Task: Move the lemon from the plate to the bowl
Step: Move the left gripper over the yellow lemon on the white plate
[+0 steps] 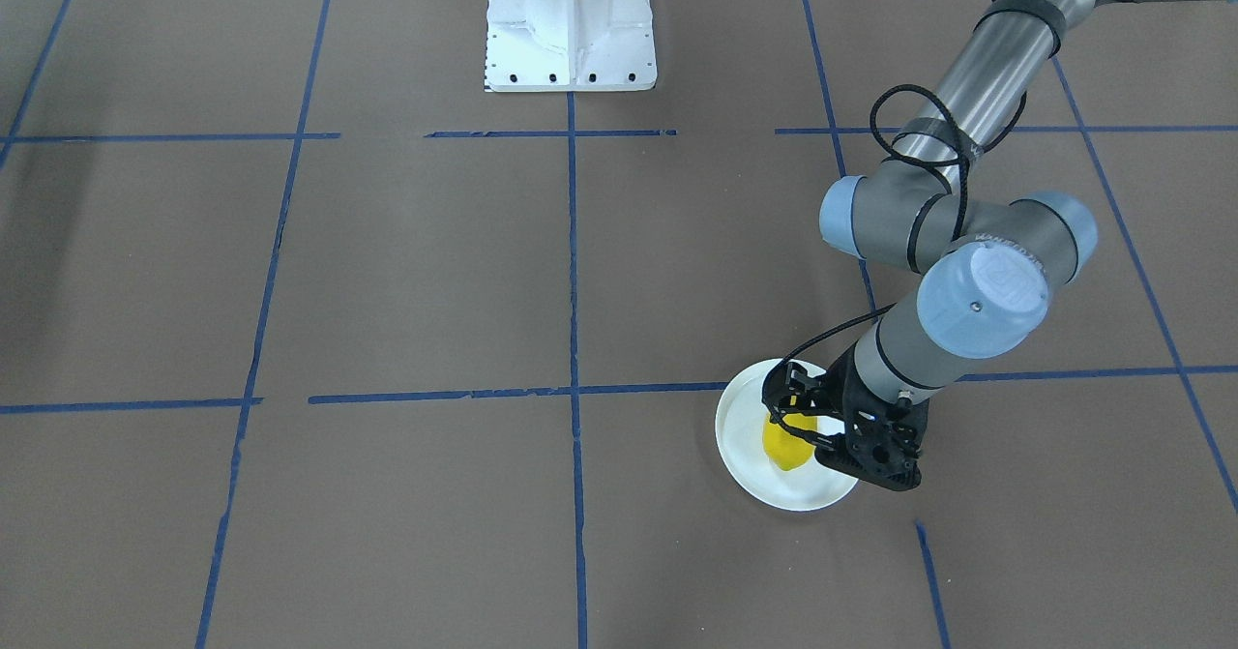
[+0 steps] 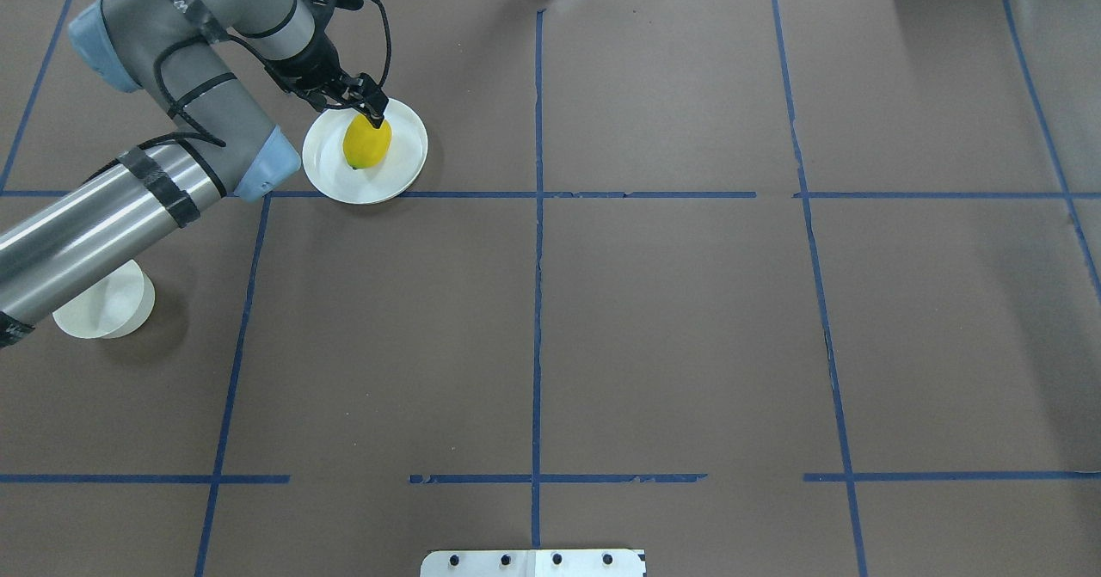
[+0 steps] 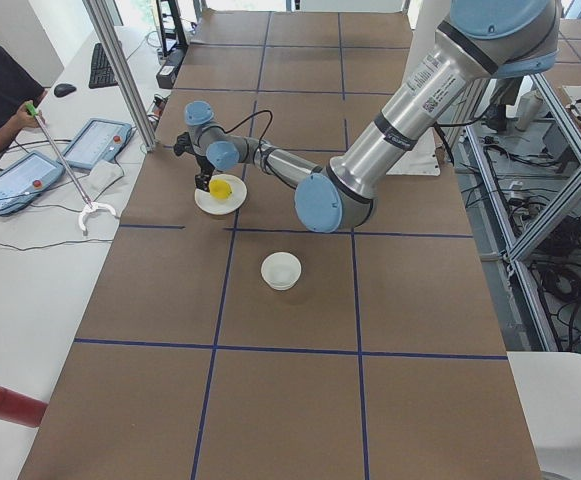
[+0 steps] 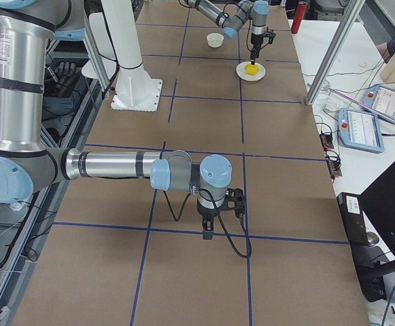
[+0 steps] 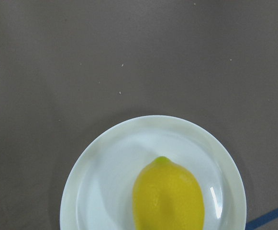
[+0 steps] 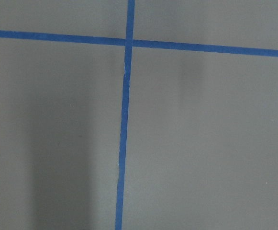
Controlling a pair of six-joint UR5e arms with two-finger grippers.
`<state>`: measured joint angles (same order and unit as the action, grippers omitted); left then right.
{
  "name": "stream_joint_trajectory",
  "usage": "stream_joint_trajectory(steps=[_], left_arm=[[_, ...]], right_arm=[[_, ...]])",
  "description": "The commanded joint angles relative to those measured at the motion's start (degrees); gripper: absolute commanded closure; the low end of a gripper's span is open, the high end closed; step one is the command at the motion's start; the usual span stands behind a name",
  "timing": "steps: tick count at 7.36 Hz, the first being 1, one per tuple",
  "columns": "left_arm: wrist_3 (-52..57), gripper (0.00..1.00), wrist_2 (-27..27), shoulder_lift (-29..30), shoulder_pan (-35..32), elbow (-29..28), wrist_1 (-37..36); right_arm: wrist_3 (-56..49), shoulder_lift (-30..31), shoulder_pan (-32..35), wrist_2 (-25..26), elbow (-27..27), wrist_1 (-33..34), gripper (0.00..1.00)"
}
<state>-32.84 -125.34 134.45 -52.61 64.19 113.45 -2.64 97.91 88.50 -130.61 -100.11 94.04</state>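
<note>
- The lemon (image 2: 367, 141) lay on the plate (image 2: 411, 162) in the upper left of the overhead view, resting on the dish and not lifted.
- The left gripper (image 2: 363, 111) hung just over the lemon's upper end, its jaws looking spread with nothing between them. The left wrist view showed the fruit at the bottom centre of its frame and no fingers.
- The bowl (image 2: 107, 309) sat lower down at the left edge of the overhead view, half hidden under the forearm (image 2: 77, 233) and well apart from the plate.
- The right gripper (image 4: 209, 231) pointed down at the table (image 2: 688, 328) in the lower middle of the right-side view. Whether it was parted or closed could not be told.
- The main risk, as I judged it, was the smooth, tapering skin. A pinch near the pointed end rather than across the belly could squirt the lemon out and over the low rim.
- The light plate could skid or tip if a fingertip landed on it.
- The carry would run back toward the arm's own elbow, so the forearm or a low release could knock the thin-walled bowl over.
</note>
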Motion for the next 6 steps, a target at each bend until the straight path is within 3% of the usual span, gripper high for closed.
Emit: stream_joint_trajectory(steps=[1,6], left_arm=[[-0.4,0.01,2.0,0.7,1.5,-1.5,0.2],[-1.0,0.05,4.5,0.6,3.9,-3.8,2.7]], right_arm=[[0.0,0.0,0.0,0.0,0.0,0.0,0.0],[0.0,0.0,0.0,0.0,0.0,0.0,0.0]])
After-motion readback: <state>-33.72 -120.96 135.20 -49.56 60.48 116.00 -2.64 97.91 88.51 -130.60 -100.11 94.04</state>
